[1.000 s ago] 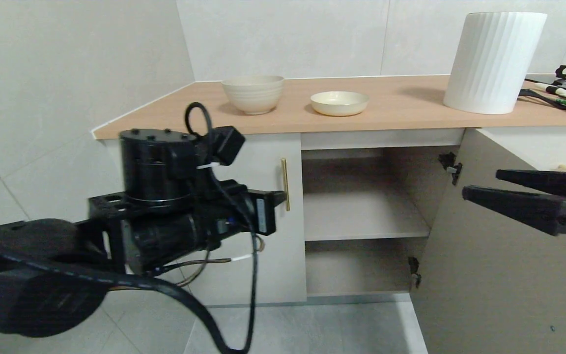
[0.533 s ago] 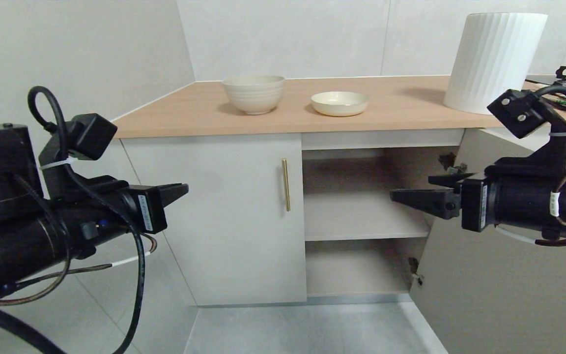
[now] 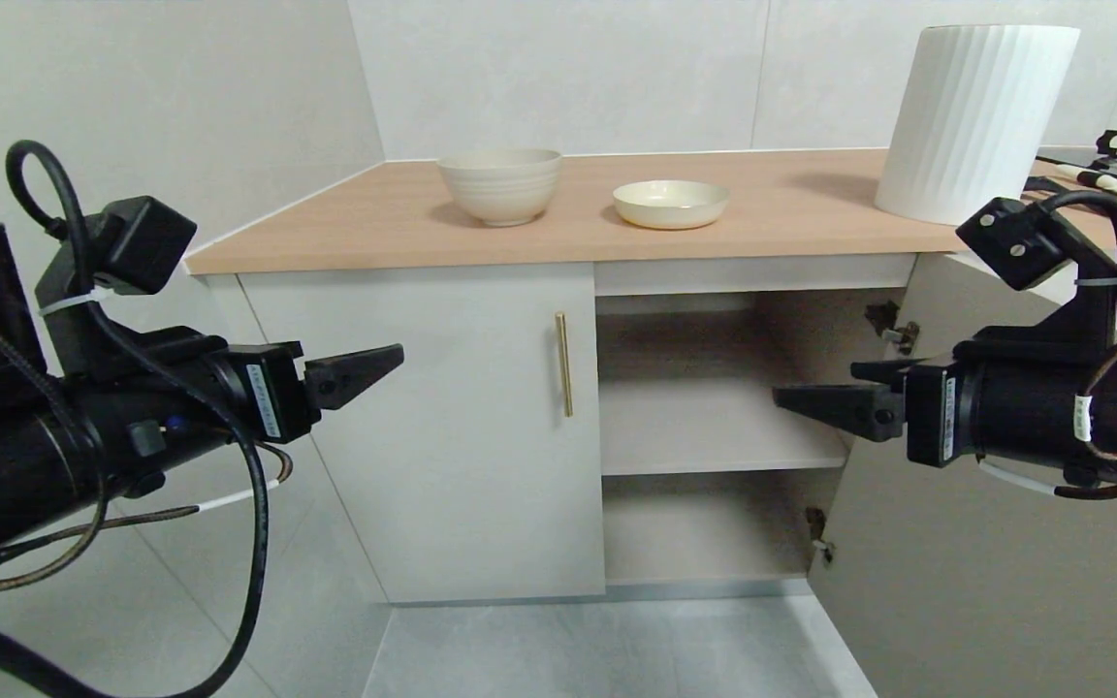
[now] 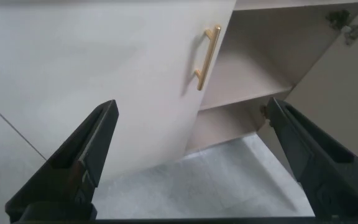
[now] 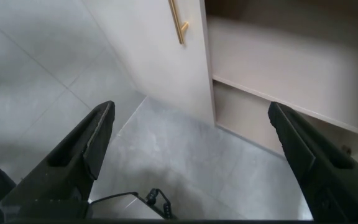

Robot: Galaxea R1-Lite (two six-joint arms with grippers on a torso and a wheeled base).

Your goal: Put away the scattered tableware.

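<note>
The left claw [image 3: 379, 366] is spread wide and empty, its tips aimed at the closed cabinet door [image 3: 442, 436] with its upright brass handle [image 3: 563, 364]. The right claw [image 3: 815, 383], also spread and empty, points across toward it in front of the open compartment's shelf [image 3: 714, 427]. Above both, on the countertop [image 3: 811, 208], the bowl [image 3: 500, 184] sits up beyond the left claw and the shallow dish [image 3: 670, 204] nearer the right claw. Both are round with mouths up and no long axis. Utensils [image 3: 1097, 179] above the right claw are cut off at the edge and hard to make out.
</note>
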